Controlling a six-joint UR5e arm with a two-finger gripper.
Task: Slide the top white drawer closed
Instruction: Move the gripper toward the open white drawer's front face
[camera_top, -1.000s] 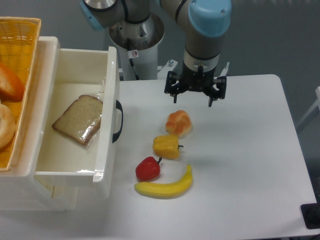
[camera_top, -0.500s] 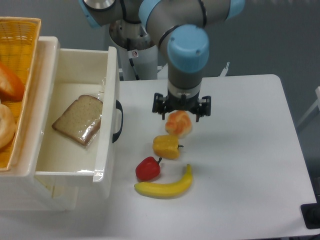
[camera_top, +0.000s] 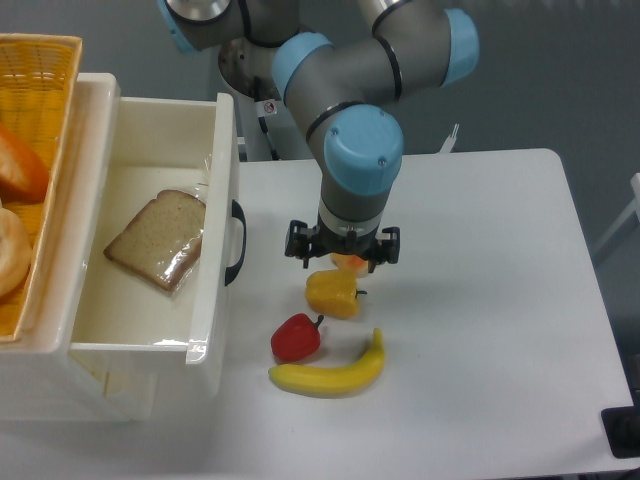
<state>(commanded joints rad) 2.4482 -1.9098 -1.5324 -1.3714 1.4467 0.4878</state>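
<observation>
Top white drawer (camera_top: 150, 240) open — one bread slice (camera_top: 158, 238) inside | hand (camera_top: 343, 255) spread — empty

A single fixed camera looks steeply down from the desk's (camera_top: 500, 330) front edge toward the arm's base at the far edge, near enough that the left edge's cabinet is cropped.

A bread slice (camera_top: 158, 238) lies in the top white drawer (camera_top: 215, 215), left of the table's (camera_top: 480, 300) fruit, perhaps four pieces.

top white drawer (camera_top: 215, 225) open (bread slice (camera_top: 157, 238) inside).
</observation>
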